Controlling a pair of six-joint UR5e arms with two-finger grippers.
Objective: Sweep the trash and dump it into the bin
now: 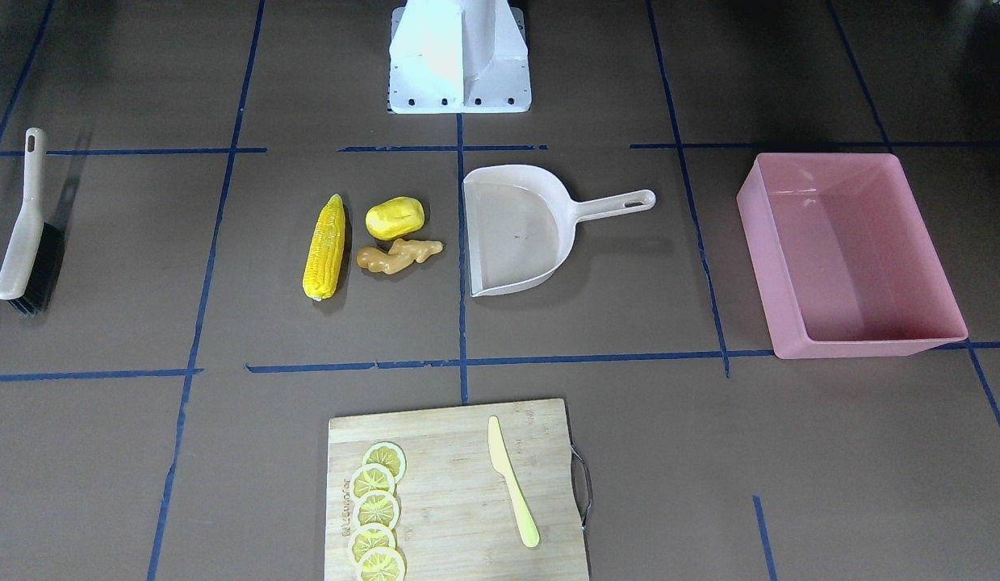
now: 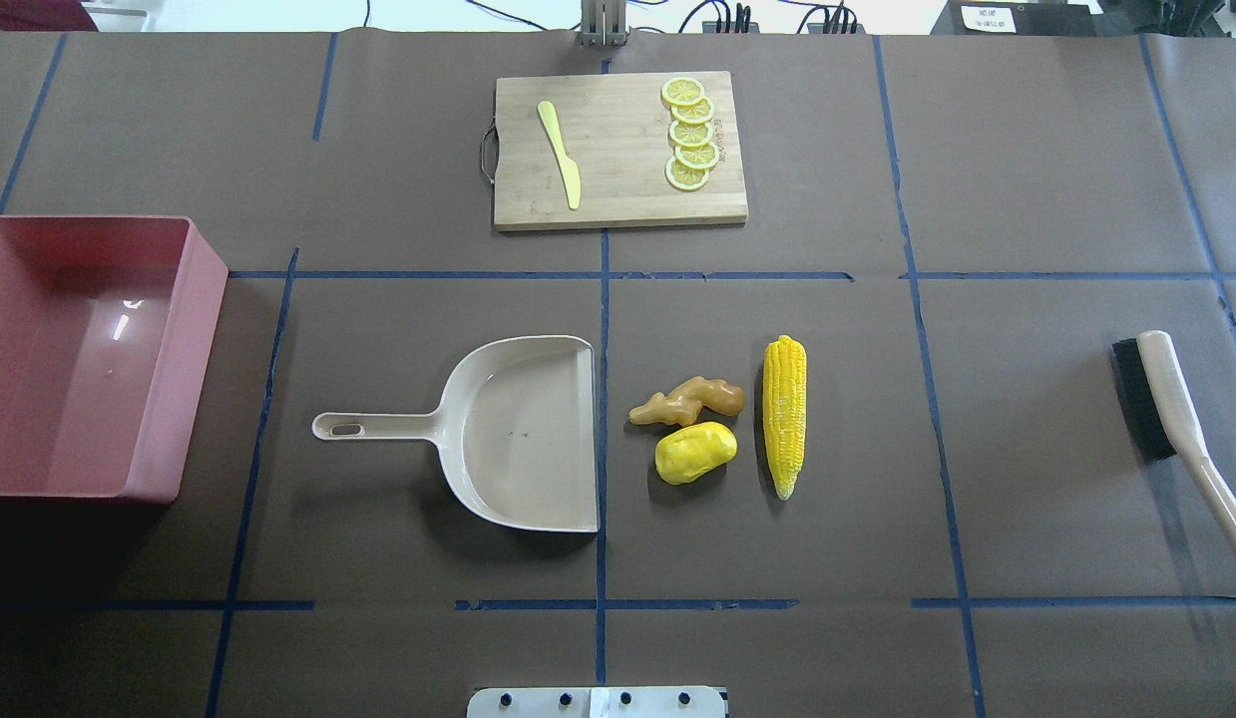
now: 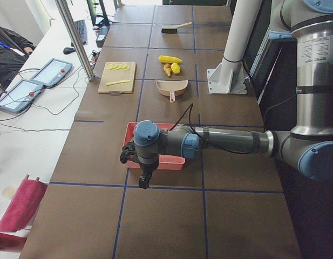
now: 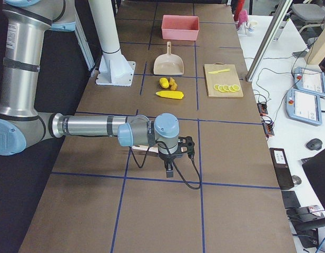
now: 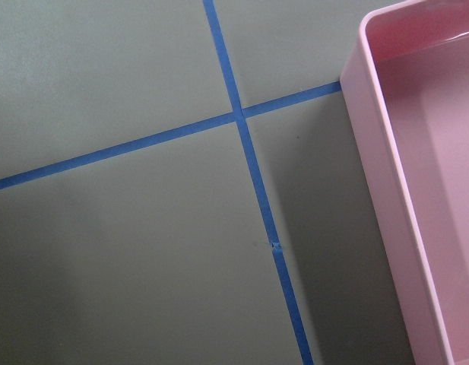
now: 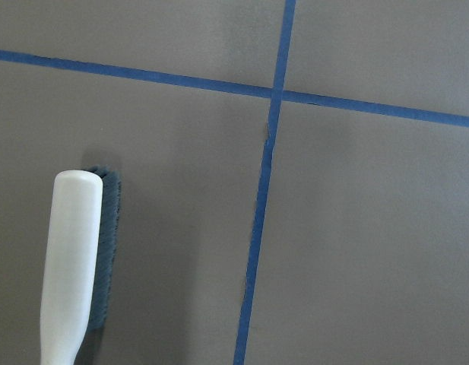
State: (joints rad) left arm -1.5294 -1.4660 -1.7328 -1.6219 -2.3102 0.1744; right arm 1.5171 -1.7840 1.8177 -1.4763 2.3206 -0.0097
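The trash lies together at mid-table: a corn cob [image 2: 785, 414], a smooth yellow lump [image 2: 693, 453] and a ginger root [image 2: 689, 400]. A beige dustpan [image 2: 523, 434] rests just beside them, its mouth facing them. The pink bin [image 2: 194, 349] stands empty at the robot's left end, and a brush [image 2: 1171, 424] lies at the right end. My left gripper [image 3: 144, 179] hangs past the bin's outer wall; its wrist view shows a bin corner [image 5: 416, 190]. My right gripper [image 4: 169, 169] hovers by the brush [image 6: 71, 258]. I cannot tell whether either gripper is open or shut.
A wooden cutting board [image 2: 618, 194] at the table's far side carries lemon slices [image 2: 691, 133] and a pale yellow knife [image 2: 561, 155]. The white robot base [image 1: 459, 56] stands at the near edge. Blue tape lines grid the brown table.
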